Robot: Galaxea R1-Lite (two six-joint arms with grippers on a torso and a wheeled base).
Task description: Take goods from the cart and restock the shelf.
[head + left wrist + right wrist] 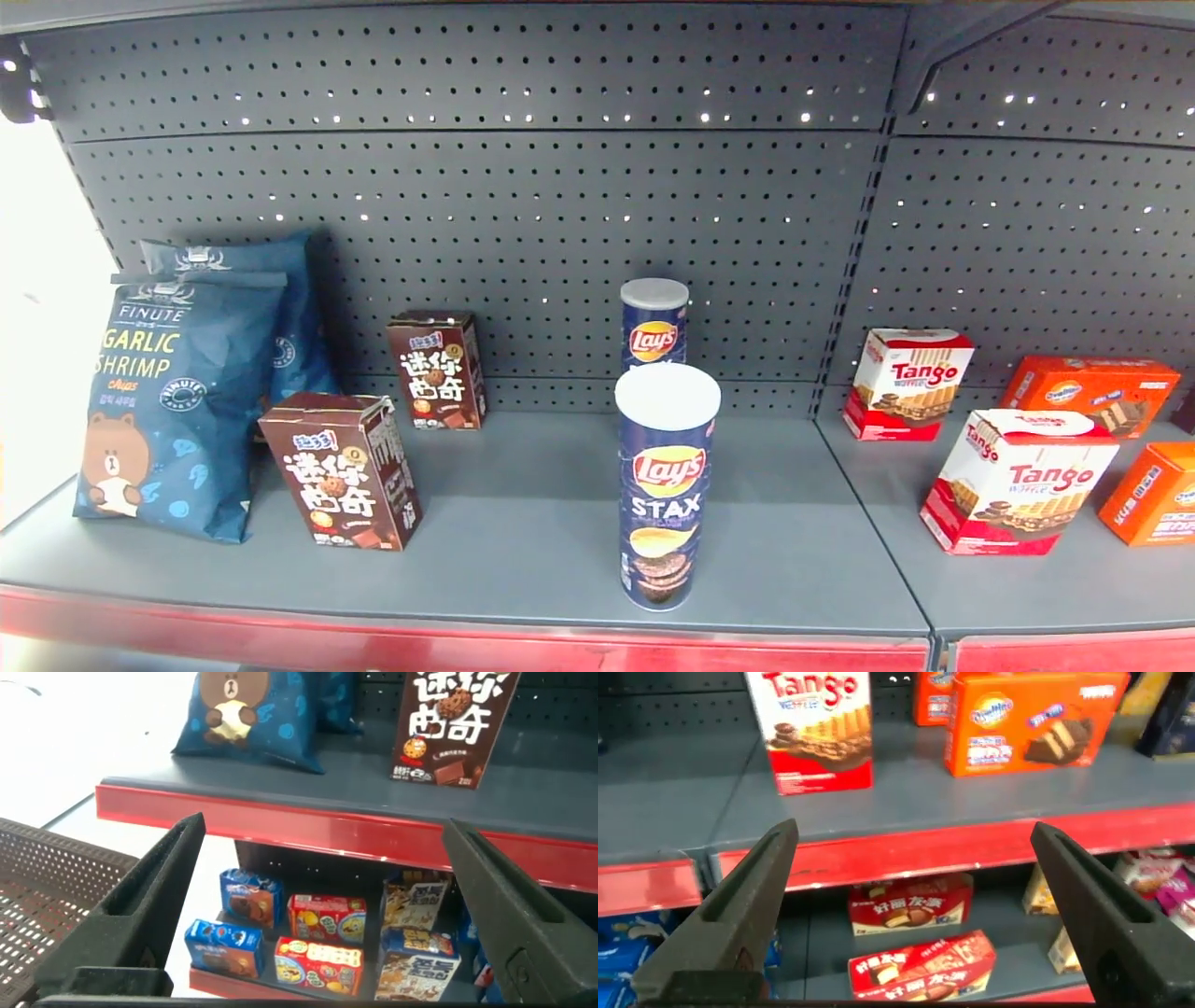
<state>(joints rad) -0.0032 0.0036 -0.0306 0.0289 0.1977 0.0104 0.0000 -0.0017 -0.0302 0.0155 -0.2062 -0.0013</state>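
Note:
My left gripper (322, 826) is open and empty, held in front of the red shelf edge (280, 826), below a brown cookie box (451, 723) and a blue chips bag (248, 714). My right gripper (913, 829) is also open and empty, facing the shelf edge (971, 849) below a wafer box (817, 728) and an orange cake box (1027, 723). On the grey shelf (523, 523) stand two blue chip cans (665, 485), one behind the other. Two brown cookie boxes (341, 471) and two blue bags (173, 401) stand to their left.
Wafer boxes (1013, 490) and orange boxes (1088, 392) stand on the right shelf section. A dark wire mesh basket (47, 887) lies beside the left gripper. The lower shelf holds cookie boxes (318, 943) and red boxes (910, 910). Free shelf space lies between the cans and the wafer boxes.

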